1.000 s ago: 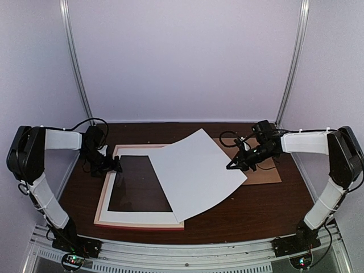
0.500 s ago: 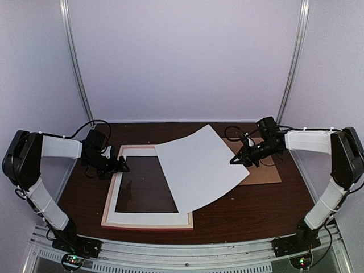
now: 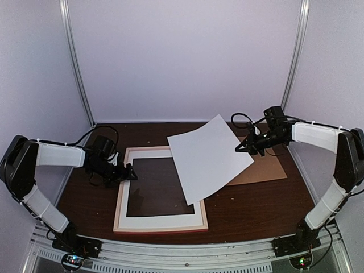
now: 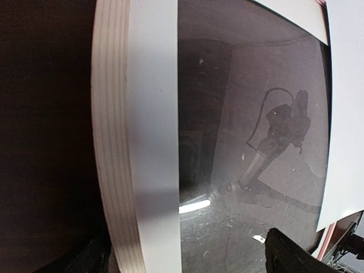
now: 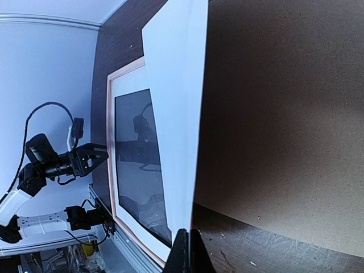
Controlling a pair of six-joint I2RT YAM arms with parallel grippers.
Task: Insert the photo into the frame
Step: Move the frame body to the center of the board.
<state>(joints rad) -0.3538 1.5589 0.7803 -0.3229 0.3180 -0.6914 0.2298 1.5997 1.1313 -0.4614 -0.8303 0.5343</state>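
My right pincer (image 3: 240, 149) is pressed together on the photo (image 3: 209, 158), pinching it partway along its far right edge. I hold the sheet up off the table (image 3: 256, 213), tilted, with its plain white back facing upward. From above, its near corner hangs over the right bar of the frame (image 3: 161, 223) and its right corner overlaps the brown board (image 3: 268, 169) lying flat behind it. I cannot tell whether the near corner touches the frame. My right wrist camera sees the photo almost edge-on, rising straight from my closed jaws, with the board to the right and the frame beyond it to the left.

The frame lies flat on the table, left of centre, pale side up, with a thin line of pink showing along its outer edge. A glossy pane (image 4: 250, 142) fills the opening and mirrors an arm.

My left pincer (image 3: 129, 172) is spread wide and sits low at the frame's left bar. In my left wrist view, one jaw stands outside the bar over the dark table and the other over the pane, well inside the bar. I cannot tell whether either jaw touches the wood.
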